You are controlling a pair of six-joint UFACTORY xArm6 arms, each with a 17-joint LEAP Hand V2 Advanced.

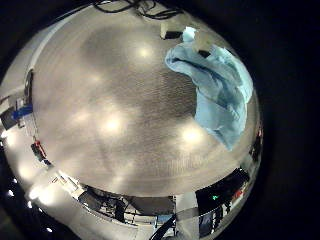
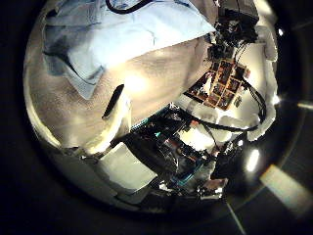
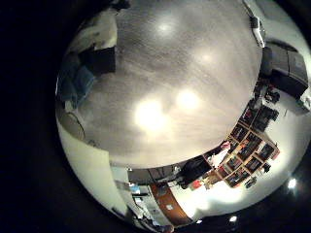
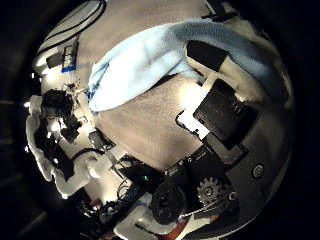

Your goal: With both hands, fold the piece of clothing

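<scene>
The garment (image 1: pixel 215 85) is held up off the table (image 1: pixel 110 110), hanging between the hands near one edge. In the left thumb side view the garment (image 2: pixel 103 39) spreads beside bare tabletop, close to that palm. The right hand (image 4: pixel 222 105) is close over the garment (image 4: pixel 140 60). Its fingers (image 4: pixel 212 55) reach across the cloth, and I cannot tell whether they grip it. A small part of a hand (image 1: pixel 190 35) shows at the garment's far end in the left little finger side view. The left hand's own fingers are hidden from me.
The table's edge (image 2: pixel 98 142) runs close to the garment, with shelves and clutter (image 2: pixel 220 78) beyond it. In the right little finger side view the tabletop (image 3: pixel 175 78) stretches wide beside the garment (image 3: pixel 76 85), with room furniture (image 3: pixel 243 146) past the table's rim.
</scene>
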